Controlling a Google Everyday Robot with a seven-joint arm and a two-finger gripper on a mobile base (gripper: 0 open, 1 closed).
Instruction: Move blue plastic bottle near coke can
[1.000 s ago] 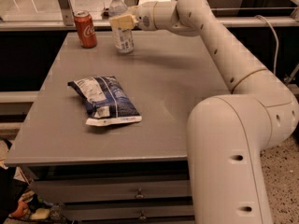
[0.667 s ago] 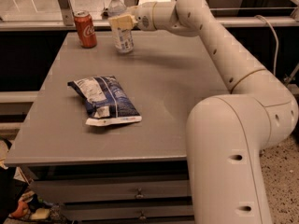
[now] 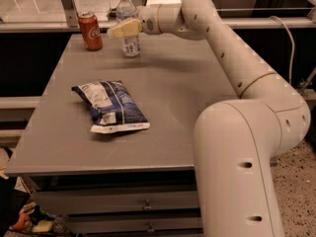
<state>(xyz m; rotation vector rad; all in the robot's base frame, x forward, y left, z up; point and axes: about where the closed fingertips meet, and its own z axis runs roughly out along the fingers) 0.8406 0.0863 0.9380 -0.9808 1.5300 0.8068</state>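
Note:
The blue plastic bottle (image 3: 130,42), clear with a white cap and a white-blue label, stands upright near the far edge of the grey table (image 3: 173,107). The coke can (image 3: 91,30), red with a silver top, stands upright a short way to its left, apart from it. My gripper (image 3: 123,28) reaches in from the right and sits at the bottle's middle, covering part of it at label height. The bottle's base rests on the table top.
A blue-and-white snack bag (image 3: 111,106) lies flat at the table's middle left. My arm (image 3: 237,58) arches over the table's right side. A rail and windows run behind the far edge. Drawers sit below the front edge.

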